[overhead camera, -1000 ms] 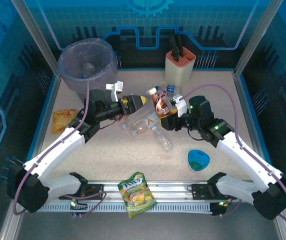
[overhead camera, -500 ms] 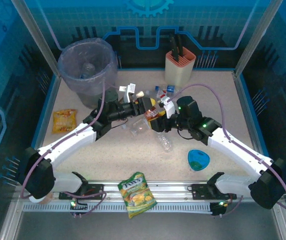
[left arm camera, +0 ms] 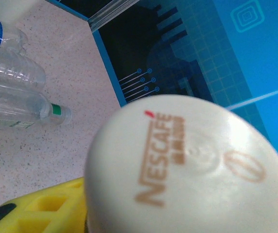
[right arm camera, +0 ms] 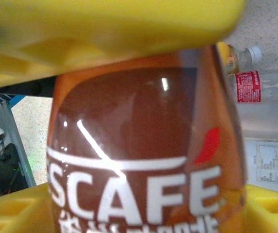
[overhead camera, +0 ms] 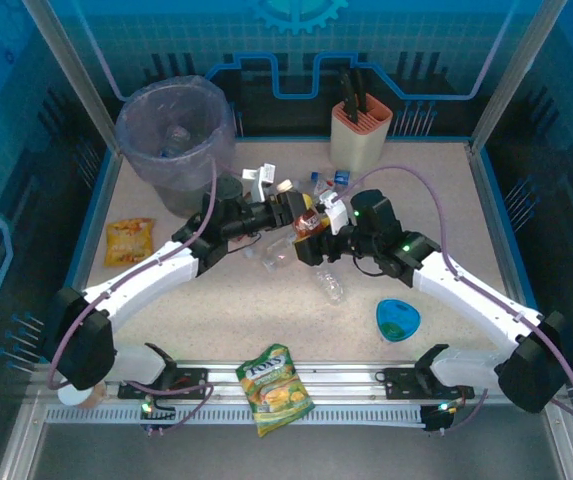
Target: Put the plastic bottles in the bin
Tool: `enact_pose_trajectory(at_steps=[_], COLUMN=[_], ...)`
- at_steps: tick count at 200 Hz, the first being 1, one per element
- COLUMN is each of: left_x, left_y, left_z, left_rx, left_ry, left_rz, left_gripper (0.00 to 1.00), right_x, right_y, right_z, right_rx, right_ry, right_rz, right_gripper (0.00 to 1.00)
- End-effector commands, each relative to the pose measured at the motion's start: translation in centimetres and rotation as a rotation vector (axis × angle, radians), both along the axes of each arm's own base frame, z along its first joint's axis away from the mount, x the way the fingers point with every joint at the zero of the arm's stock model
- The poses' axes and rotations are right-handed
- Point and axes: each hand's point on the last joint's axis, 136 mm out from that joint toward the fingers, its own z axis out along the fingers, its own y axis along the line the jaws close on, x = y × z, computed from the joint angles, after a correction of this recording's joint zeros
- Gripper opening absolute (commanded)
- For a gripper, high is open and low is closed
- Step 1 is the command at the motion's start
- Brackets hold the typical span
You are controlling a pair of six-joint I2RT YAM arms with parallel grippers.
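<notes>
Coffee bottle (right arm camera: 143,145): brown fill, white lettering, red accent; cream cap (left arm camera: 187,160) with brown logo.
Bin (overhead camera: 166,168): grey, translucent crinkled liner.
Right of bin: peach ribbed knife holder (overhead camera: 360,135).
In front of bin: orange-yellow snack bag (overhead camera: 128,240).
Front right of bin, well apart: blue bowl (overhead camera: 398,320).

Two snack bags (overhead camera: 276,385) — one bin (overhead camera: 126,140), one bowl (overhead camera: 382,318).

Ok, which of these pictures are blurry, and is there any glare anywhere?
Left wrist: the cream cap sits so close that its lettering is soft, while the clear bottles behind are sharper. Right wrist: white glare streaks cross the coffee bottle, and the yellow tool finger above is out of focus. Top external: evenly lit, blue-tinted, the bin reasonably crisp.
</notes>
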Motion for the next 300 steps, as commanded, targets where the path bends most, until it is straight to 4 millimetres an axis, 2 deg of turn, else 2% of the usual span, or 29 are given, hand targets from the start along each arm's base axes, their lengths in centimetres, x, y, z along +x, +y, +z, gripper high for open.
enact_pose_trajectory(at_steps=[1,11,21,34,49,69,84,106,131,158,183,211,251,273,300], left_x=[0.0,0.2,0.4,0.9,1.8,3.0,4.0,5.9,7.7,10.4,14.2,18.1,22.1,23.5,24.1], left_y=[-0.5,-0.3,0.0,0.9,2.7,5.4,8.0,12.9,18.4,23.9,28.8,32.2,33.9,33.4,32.7], left_z=[1.6,1.7,1.8,2.3,3.1,4.5,5.6,9.0,12.5,14.6,14.0,11.0,7.2,4.8,1.1], left_rx=[-0.014,-0.006,0.008,0.028,0.064,0.134,0.174,0.213,0.302,0.356,0.389,0.476,0.538,0.555,0.593], left_ry=[-0.03,-0.029,-0.03,-0.039,-0.058,-0.103,-0.112,-0.167,-0.242,-0.26,-0.204,-0.115,-0.055,-0.008,0.072], left_rz=[-0.026,-0.022,-0.015,0.004,0.044,0.1,0.149,0.26,0.416,0.554,0.662,0.738,0.775,0.719,0.629], left_gripper=[0.48,0.48,0.47,0.46,0.46,0.46,0.46,0.45,0.43,0.39,0.36,0.32,0.27,0.27,0.3], right_x=[0.2,0.5,1.1,1.3,1.3,1.2,1.5,1.5,1.0,0.8,0.4,-0.3,-1.3,-1.7,-2.1], right_y=[0.0,-0.7,-1.8,-2.8,-3.9,-5.4,-6.7,-8.5,-9.1,-9.8,-9.8,-9.9,-10.7,-10.9,-11.0], right_z=[2.0,2.4,3.4,5.5,7.8,9.0,7.7,4.3,1.2,-1.1,-2.3,-3.2,-5.1,-5.9,-7.3], right_rx=[0.006,-0.001,0.015,0.088,0.137,0.135,0.064,-0.069,-0.117,-0.158,-0.191,-0.217,-0.248,-0.262,-0.302], right_ry=[-0.041,-0.048,-0.054,-0.052,-0.087,-0.119,-0.105,-0.043,0.024,0.078,0.132,0.164,0.209,0.231,0.275], right_rz=[0.021,-0.004,-0.045,-0.071,-0.104,-0.15,-0.209,-0.266,-0.284,-0.312,-0.299,-0.279,-0.291,-0.297,-0.281], right_gripper=[0.9,1.0,1.0,1.0,1.0,1.0,1.0,1.0,1.0,1.0,1.0,1.0,1.0,1.0,1.0])
